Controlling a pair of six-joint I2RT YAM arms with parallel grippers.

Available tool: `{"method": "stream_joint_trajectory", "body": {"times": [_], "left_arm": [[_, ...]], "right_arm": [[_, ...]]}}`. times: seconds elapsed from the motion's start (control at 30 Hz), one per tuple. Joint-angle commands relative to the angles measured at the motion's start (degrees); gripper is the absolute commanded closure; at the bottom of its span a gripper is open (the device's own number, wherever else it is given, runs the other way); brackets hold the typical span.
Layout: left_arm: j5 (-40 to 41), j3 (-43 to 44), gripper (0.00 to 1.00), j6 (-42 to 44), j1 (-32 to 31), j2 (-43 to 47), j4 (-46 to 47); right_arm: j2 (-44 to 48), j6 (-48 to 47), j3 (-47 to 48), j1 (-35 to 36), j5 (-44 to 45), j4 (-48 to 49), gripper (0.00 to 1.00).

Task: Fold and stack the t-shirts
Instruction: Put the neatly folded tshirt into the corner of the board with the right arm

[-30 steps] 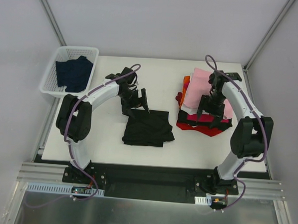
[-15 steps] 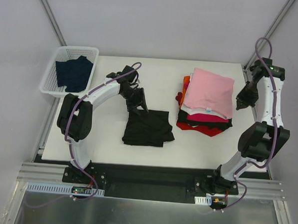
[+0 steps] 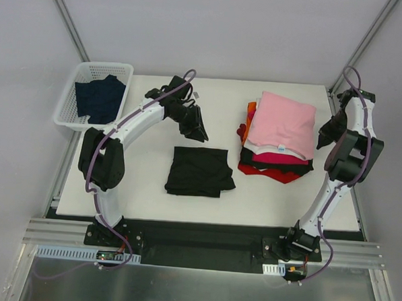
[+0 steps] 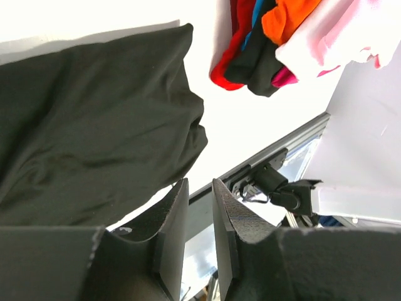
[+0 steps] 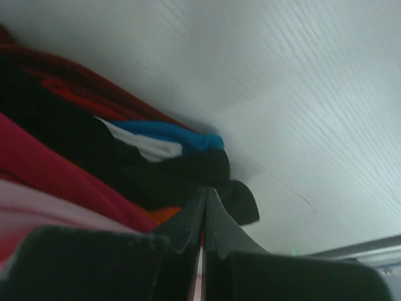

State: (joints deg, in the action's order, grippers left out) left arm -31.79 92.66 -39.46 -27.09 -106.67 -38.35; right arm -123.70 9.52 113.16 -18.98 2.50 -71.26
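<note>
Spread left gripper [image 4: 199, 185] (slit apart, empty), pinch full edge of black tee [image 4: 94, 125] beneath it, carry flat onto stack [image 3: 279, 138] beside right gripper [image 5: 203, 191] (pressed together, empty).

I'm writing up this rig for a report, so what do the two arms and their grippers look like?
The left arm and right arm share one look: white curved links, bulky black joints, a lilac cable looping along each. The left gripper and right gripper are matte black, with two tapered fingers.
</note>
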Motion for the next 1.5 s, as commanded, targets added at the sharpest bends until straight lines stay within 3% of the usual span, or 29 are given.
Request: {"method": "stream_joint_trajectory", "body": {"times": [0.0,0.23,0.5,0.87,1.07,1.13,1.2,1.27,1.37,1.4,1.47], "left_arm": [[-1.9,-1.7,0.78,0.3,-0.4,1.0,-0.9],[-1.1,-8.8,0.77,1.6,-0.5,3.8,-0.9],[-0.8,-8.9,0.76,1.8,-0.5,4.1,-0.9],[0.1,-9.8,0.74,1.2,-1.1,4.6,-0.9],[0.8,-9.0,0.73,0.9,-1.6,4.5,-0.9],[1.0,-8.6,0.73,0.9,-1.6,4.4,-0.9],[1.8,-8.1,0.70,1.0,-1.6,4.3,-0.9],[2.3,-7.8,0.65,1.1,-1.6,4.4,-0.9],[3.5,-7.2,0.31,0.9,-1.4,5.1,-0.9],[4.1,-7.2,0.15,0.7,-1.1,5.8,-1.0],[5.7,-7.7,0.06,0.4,-0.6,6.7,-0.9]], "right_arm": [[-2.6,-0.3,5.3,0.0,-8.5,4.3,0.99],[-5.2,0.7,5.9,0.0,-20.5,13.0,0.99],[-6.7,3.8,6.6,2.4,-28.4,21.8,0.99],[-8.3,7.6,9.2,3.9,-33.8,25.7,0.99],[-4.5,5.3,4.5,3.2,-27.8,23.1,0.99],[-0.9,3.8,0.7,2.6,-19.6,20.5,0.81],[3.8,2.4,-2.6,2.2,-12.8,20.1,0.51],[6.8,1.5,-6.6,1.8,-9.0,19.9,0.47],[13.5,0.7,-12.9,1.3,-0.3,19.8,0.23],[15.7,0.5,-14.7,1.2,3.3,20.6,0.10],[22.6,-0.9,-20.3,0.8,6.4,22.6,0.02]]}}
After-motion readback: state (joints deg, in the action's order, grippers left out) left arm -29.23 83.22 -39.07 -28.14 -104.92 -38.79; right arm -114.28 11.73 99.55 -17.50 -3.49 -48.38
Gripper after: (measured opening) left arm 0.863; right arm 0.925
